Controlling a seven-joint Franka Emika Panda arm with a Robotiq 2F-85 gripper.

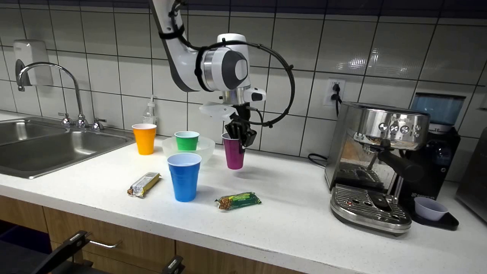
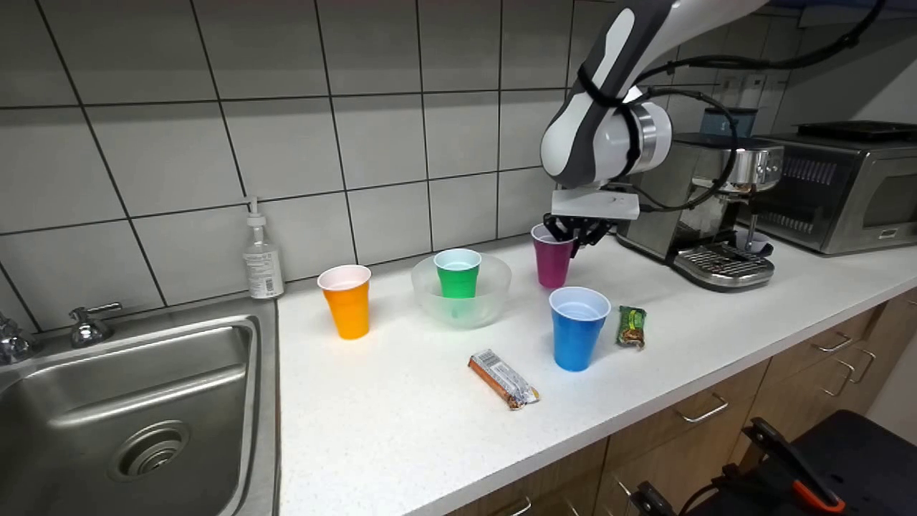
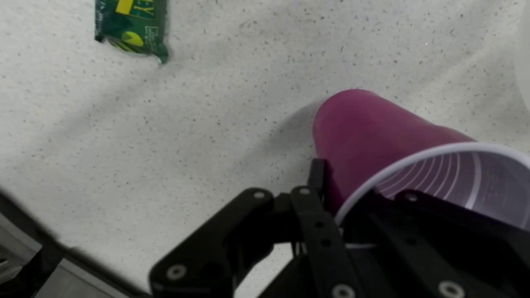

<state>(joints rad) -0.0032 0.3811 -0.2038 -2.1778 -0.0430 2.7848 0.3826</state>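
Both exterior views: well back, facing tiled wall (image 2: 380, 136), sharing counter (image 2: 387, 430); wrist view: close above purple cup (image 3: 372, 130), downward.

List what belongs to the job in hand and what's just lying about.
Seemingly part of the job:
purple cup, pinched at its wall
end effector, closed on that cup

Seemingly just lying about, untouched:
blue cup
orange cup
green cup, inside the translucent bowl
green snack packet
other snack packet
soap bottle
coffee machine

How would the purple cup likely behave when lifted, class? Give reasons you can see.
The purple cup is probably light and somewhat bendy, since it looks like thin plastic. It may swivel or tilt, as the claw pinches it on one side only.
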